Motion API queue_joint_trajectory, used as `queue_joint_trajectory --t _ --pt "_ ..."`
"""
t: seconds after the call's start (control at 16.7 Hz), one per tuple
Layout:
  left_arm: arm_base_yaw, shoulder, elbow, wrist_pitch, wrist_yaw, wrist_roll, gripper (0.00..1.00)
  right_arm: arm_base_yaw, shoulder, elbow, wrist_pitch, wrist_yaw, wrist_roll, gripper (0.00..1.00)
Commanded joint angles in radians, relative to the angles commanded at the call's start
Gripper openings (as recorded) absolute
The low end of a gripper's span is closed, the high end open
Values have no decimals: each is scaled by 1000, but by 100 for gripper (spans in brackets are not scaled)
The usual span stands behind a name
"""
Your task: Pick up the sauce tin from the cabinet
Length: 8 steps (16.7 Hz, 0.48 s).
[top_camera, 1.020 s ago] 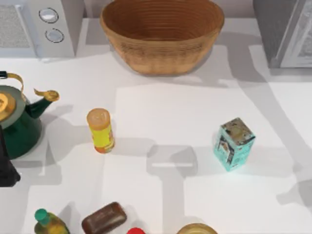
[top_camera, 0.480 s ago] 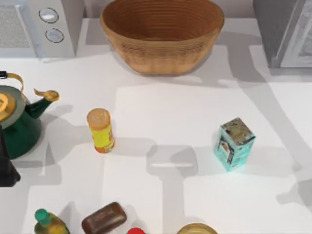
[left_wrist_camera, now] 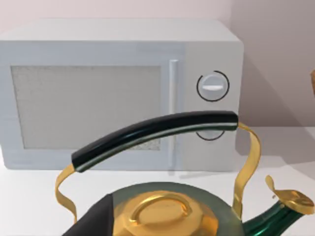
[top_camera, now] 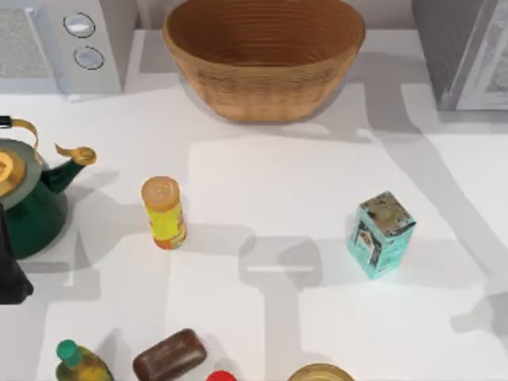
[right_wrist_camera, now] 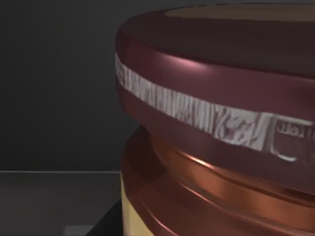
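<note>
sauce tin [right_wrist_camera: 216, 123] close before right wrist camera, upright; right fingers' state: cannot tell.

Sauce tin [right_wrist_camera: 221, 123] cropped at frame edges; cabinet [top_camera: 464, 51] cut off at corner.

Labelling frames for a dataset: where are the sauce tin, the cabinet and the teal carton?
sauce tin [right_wrist_camera: 216, 118]: right wrist view, maroon lid side.
cabinet [top_camera: 448, 48]: top view, dark side wall.
teal carton [top_camera: 379, 238]: top view, front face.
</note>
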<state>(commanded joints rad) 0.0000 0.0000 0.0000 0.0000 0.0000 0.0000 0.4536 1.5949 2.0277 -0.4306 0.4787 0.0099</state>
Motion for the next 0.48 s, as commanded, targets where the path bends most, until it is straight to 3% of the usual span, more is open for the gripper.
queue_joint_trajectory --t 0.3,0.48 --pt "0 0 0 0 0 0 100 244 -173 37 -219 239 3 0" --pt "0 0 0 0 0 0 100 331 -253 45 -304 326 5 0"
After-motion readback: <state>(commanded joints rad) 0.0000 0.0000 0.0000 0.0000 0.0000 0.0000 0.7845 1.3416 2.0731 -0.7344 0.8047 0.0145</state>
